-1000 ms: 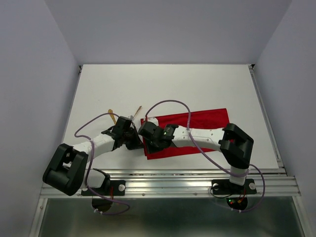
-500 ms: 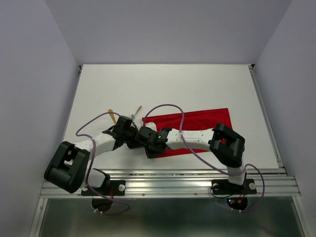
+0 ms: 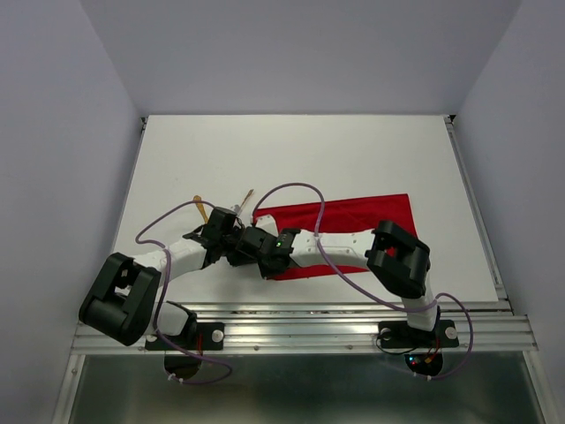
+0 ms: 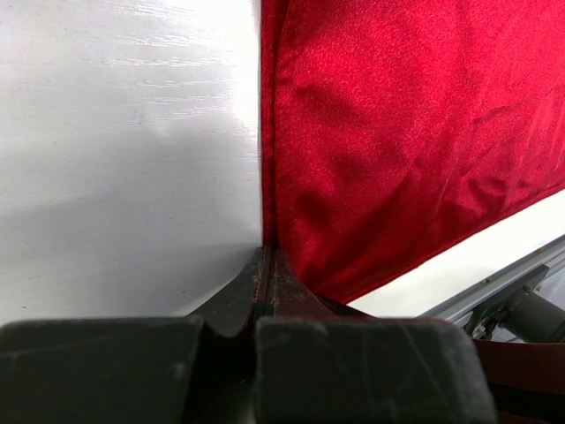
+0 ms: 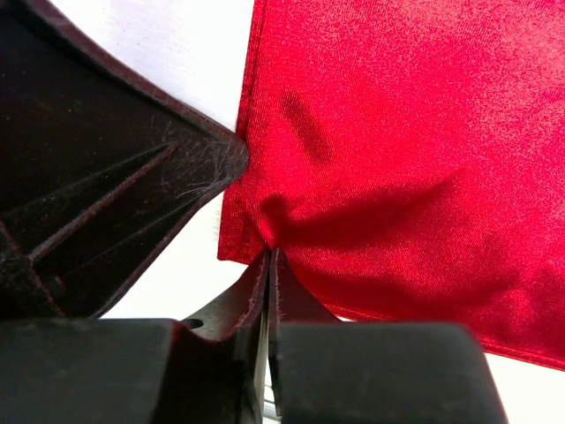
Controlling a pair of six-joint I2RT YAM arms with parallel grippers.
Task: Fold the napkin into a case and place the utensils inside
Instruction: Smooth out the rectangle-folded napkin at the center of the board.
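Observation:
The red napkin [image 3: 353, 216] lies folded as a wide band on the white table, right of centre. My left gripper [image 3: 238, 246] is shut on its left edge, seen close in the left wrist view [image 4: 266, 256] against the cloth [image 4: 397, 132]. My right gripper [image 3: 258, 247] is right beside it, shut on the napkin near its left near corner [image 5: 267, 252], where the cloth [image 5: 415, 132] puckers. The gold knife [image 3: 201, 208] and the thinner fork [image 3: 246, 198] lie on the table just beyond the grippers, left of the napkin. No case shows.
The table's near metal rail [image 3: 291, 318] runs just in front of the napkin's near edge, also seen in the left wrist view [image 4: 503, 291]. The left gripper's dark body [image 5: 88, 159] fills the upper left of the right wrist view, almost touching the cloth.
My right gripper has moved down and shut on the napkin's near left part beside the left gripper, its elbow moving left. The left gripper has barely moved.

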